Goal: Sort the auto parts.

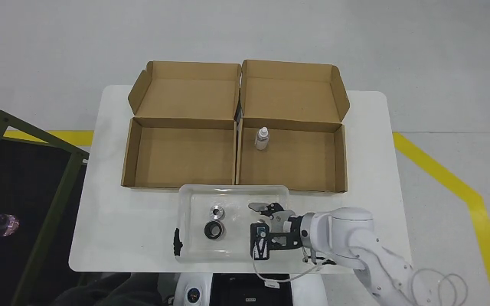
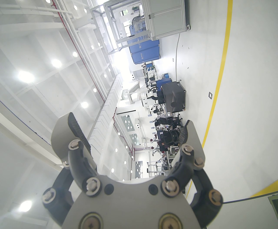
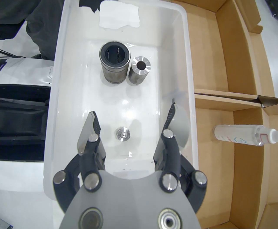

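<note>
Three metal parts lie in the white tray [image 3: 189,65] on the counter [image 1: 107,222]: bearing [image 3: 114,62], sleeve [image 3: 140,70], stud [image 3: 123,133]. Right gripper [image 3: 133,109], jaws released, hovers above the tray; left gripper [image 2: 129,119], jaws released.

Factory hall or industrial robotics lab. High white ceiling, rows of round lights [image 2: 25,76], red pipe [image 2: 91,78] running along beams. Pale glossy floor [image 2: 249,86] marked with yellow lane line [image 2: 220,71]. Aluminium-framed enclosure [image 2: 165,19] and blue machine cabinets [image 2: 144,52] far off; long row of benches with equipment [image 2: 165,121] down hall. Top view: white table [image 1: 107,222] on same kind of floor, 2 open cardboard boxes [image 1: 184,157] side by side, white bin [image 1: 230,187] holding machined metal parts [image 3: 115,62].
</note>
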You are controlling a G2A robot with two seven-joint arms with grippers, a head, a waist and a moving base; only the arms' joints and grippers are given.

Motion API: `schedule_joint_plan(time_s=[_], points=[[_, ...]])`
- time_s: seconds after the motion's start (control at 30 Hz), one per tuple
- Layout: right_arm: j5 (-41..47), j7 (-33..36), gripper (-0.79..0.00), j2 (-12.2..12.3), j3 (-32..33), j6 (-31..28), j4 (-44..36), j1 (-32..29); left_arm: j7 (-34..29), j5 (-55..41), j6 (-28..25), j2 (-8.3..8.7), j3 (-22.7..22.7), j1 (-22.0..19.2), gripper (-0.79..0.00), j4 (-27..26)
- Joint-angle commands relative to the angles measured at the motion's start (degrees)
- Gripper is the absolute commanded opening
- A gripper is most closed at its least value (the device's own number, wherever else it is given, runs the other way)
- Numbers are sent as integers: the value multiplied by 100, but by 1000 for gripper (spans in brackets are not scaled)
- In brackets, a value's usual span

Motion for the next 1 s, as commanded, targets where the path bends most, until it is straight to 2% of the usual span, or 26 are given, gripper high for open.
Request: schedule_joint_plan(time_s=[0.0, 0.4, 0.63, 0.73, 0.97], points=[[-29, 99, -240, -1, -57, 6, 37, 28, 0, 0, 0, 0, 0, 0, 0, 0], [-203, 650, -289, -52, -503, 176, 364, 315, 0, 0, 0, 0, 0, 0, 0, 0], [-199, 886, -348, -81, -700, 249, 486, 441, 0, 0, 0, 0, 0, 0, 0, 0], [-183, 974, -400, -91, -768, 258, 509, 490, 0, 0, 0, 0, 0, 0, 0, 0], [-137, 1187, -434, -115, -912, 319, 579, 583, 0, 0, 0, 0, 0, 0, 0, 0]])
